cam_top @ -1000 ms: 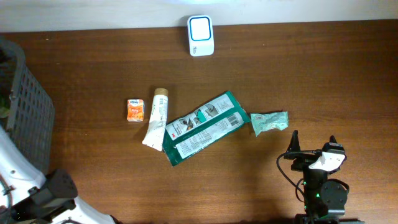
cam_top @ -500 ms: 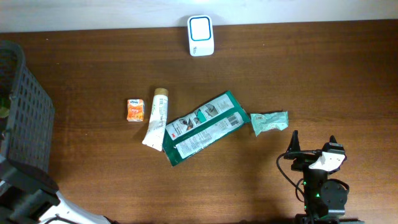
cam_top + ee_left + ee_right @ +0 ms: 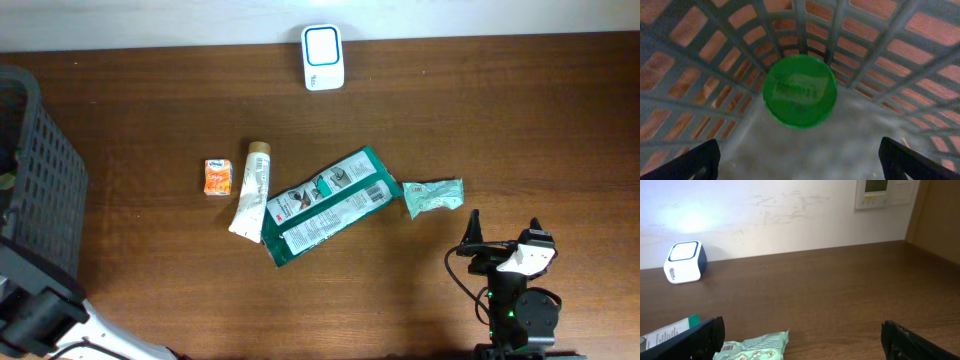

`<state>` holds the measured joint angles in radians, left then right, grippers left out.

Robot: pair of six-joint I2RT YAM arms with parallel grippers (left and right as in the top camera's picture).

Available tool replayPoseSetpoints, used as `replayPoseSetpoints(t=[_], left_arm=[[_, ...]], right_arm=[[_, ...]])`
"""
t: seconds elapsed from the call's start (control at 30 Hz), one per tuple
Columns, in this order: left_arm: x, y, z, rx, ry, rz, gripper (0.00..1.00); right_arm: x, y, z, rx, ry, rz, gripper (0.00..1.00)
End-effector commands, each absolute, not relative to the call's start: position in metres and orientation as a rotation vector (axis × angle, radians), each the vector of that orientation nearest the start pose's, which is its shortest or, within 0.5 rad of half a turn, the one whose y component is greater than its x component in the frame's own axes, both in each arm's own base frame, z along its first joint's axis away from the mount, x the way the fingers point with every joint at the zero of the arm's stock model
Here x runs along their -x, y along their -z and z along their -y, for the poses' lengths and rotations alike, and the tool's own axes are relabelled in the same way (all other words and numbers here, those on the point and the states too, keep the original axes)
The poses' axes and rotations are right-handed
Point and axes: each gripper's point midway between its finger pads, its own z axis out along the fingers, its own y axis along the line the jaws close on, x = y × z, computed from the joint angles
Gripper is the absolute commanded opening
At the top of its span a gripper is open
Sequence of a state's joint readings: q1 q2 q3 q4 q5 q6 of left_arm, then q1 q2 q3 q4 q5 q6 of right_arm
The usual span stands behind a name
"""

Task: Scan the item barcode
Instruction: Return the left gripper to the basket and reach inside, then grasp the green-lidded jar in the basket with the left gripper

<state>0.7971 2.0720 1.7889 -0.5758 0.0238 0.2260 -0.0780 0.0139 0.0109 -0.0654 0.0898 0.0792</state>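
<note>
- A round green container (image 3: 799, 91) is lying inside the grey basket (image 3: 875, 30), its blurred label facing the camera.
- The left gripper (image 3: 805, 162) is hanging over it, fingers spread wide, gripping nothing.

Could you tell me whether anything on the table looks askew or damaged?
Nothing looks spilled or damaged. The green package lies slanted, and the small green wrapper at its right end looks crumpled.

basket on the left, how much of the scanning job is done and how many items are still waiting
Looks done: one round green item lies loose in the basket, presumably already scanned, with the left fingers open above it. In hand: nothing; the right fingers are open and empty too. Left: four items on the table below the scanner: orange pack, tube, green packet, pale green wrapper.
</note>
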Motion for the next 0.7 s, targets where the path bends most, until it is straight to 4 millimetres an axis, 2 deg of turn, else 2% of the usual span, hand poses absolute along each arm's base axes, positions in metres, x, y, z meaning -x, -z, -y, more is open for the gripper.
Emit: replayPoseSetpoints(t=[0.0, 0.23, 0.57, 0.67], left_arm=[[-0.397, -0.122, -0.407, 0.625, -0.462, -2.423, 0.99], [-0.405, -0.102, -0.417, 0.623, -0.477, -2.410, 0.99], [-0.418, -0.085, -0.431, 0.612, -0.505, -2.366, 1.00], [-0.420, -0.068, -0.431, 0.614, -0.491, -2.383, 0.94]], right_arm=[[-0.243, -0.157, 0.039, -0.217, 0.089, -1.629, 0.98], [-0.243, -0.157, 0.039, -0.217, 0.089, -1.629, 0.98], [-0.243, -0.157, 0.039, -0.217, 0.088, -1.629, 0.98], [-0.243, -0.157, 0.039, -0.217, 0.088, -1.629, 0.98]])
